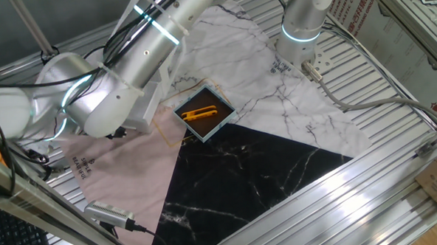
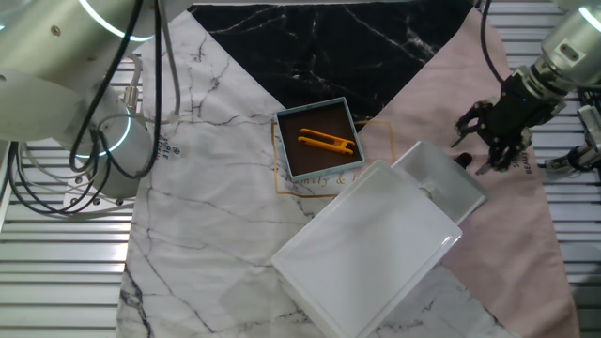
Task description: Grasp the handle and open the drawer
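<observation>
White plastic drawer [image 2: 441, 183] already sticks partway out of its cabinet [image 2: 366, 249] on the table [image 2: 207, 235]; its black handle [image 2: 463, 161] sits bare, the spread pincer [image 2: 496, 131] just beside it, holding nothing.

You can make out small dark lettering on the pink cloth [image 1: 82, 167] and on the white marble sheet [image 1: 280, 66], red characters on the cardboard [image 1: 361, 9], some too small to read.
</observation>
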Robot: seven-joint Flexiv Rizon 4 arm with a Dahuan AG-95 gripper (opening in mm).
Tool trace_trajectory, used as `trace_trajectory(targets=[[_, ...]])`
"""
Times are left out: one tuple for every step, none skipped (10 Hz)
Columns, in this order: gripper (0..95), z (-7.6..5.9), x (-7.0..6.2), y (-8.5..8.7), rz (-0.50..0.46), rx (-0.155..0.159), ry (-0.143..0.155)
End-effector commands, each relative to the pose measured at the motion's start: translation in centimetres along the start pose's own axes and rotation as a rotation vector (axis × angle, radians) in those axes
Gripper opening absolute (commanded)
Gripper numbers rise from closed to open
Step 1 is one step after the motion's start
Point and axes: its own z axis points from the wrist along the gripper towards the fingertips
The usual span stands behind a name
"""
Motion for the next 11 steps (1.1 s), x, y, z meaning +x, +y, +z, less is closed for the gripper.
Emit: trace_trajectory(targets=[[76.0,-0.4,0.9,0.1,0.023,0.013,-0.063],[76.0,-0.9,1.5,0.2,0.038,0.009,-0.096],[76.0,-1.4,2.1,0.4,0.050,0.013,-0.116],[76.0,-1.8,2.7,0.6,0.060,0.013,-0.131],[76.0,-2.1,3.2,0.7,0.069,0.011,-0.144],[76.0,-2.5,4.2,1.0,0.081,0.004,-0.168],[76.0,-2.7,5.0,1.2,0.082,0.005,-0.189],[76.0,-3.0,6.3,1.4,0.087,0.009,-0.230],[76.0,-3.2,7.2,1.6,0.093,0.002,-0.260],[76.0,-3.4,8.0,1.8,0.095,0.007,-0.280],[57.0,-3.4,9.2,2.2,0.106,0.000,-0.296]])
